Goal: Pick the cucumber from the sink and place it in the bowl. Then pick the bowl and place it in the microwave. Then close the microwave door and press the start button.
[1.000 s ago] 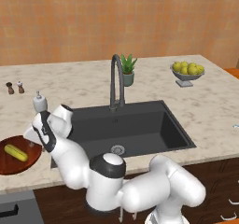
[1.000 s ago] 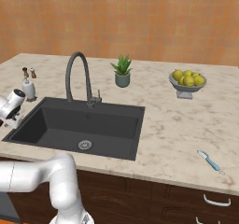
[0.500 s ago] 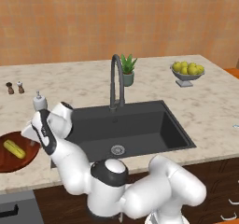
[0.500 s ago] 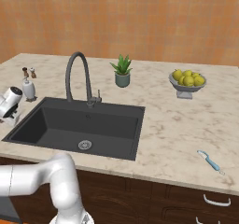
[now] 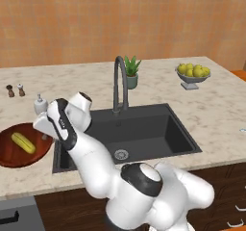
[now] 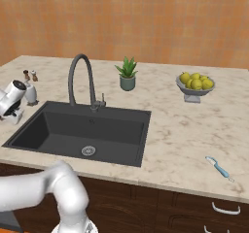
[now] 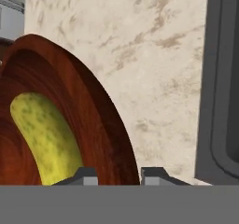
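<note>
The reddish-brown wooden bowl is held just above the counter left of the dark sink, with the yellow-green cucumber lying inside it. My gripper is at the bowl's right rim, shut on that rim. From the hand view, the bowl's rim runs down between my two fingertips, my gripper is closed on it, the cucumber lies just left of it, and the sink's edge is at the right. In the right base view my gripper is at the left edge beside the sink. The microwave is out of view.
A tall dark faucet stands behind the sink, with a potted plant beyond it. A white soap bottle and small shakers stand near the bowl. A grey bowl of round fruits and a blue-handled tool are on the right.
The jaws have closed from half open to shut on the bowl's rim. The arm has moved up and right, and the bowl and cucumber have moved with it.
</note>
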Controlling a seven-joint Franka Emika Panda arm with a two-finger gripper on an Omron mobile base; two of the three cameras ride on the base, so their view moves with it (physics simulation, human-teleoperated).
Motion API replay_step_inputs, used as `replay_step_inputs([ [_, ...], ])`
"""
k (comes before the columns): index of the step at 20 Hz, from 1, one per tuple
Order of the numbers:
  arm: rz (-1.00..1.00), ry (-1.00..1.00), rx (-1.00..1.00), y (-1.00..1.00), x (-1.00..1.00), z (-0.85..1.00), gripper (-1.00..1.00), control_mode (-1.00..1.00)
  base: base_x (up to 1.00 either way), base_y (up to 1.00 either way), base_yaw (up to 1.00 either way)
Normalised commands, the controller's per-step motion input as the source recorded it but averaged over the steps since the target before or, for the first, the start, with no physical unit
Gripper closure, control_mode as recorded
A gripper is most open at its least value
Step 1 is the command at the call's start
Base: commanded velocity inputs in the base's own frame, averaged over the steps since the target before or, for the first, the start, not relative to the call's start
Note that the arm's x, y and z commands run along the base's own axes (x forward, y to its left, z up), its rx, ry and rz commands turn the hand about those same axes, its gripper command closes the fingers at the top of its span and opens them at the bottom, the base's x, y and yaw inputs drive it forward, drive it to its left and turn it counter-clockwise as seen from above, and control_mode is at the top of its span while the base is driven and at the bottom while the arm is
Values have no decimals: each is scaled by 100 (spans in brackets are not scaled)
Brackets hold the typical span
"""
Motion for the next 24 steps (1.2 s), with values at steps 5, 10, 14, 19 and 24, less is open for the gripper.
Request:
replay_step_inputs([
  [5, -8, -13, 0, -78, -60, 70, 100, -100, 0, 0, 0],
  [10, -10, -13, 0, -76, -62, 76, 100, -100, 0, 0, 0],
  [14, -14, -11, 0, -87, -59, 63, 100, -100, 0, 0, 0],
  [19, -15, -11, 0, -89, -53, 52, 100, -100, 0, 0, 0],
  [24, -11, -3, 5, -47, -22, 18, 100, -100, 0, 0, 0],
])
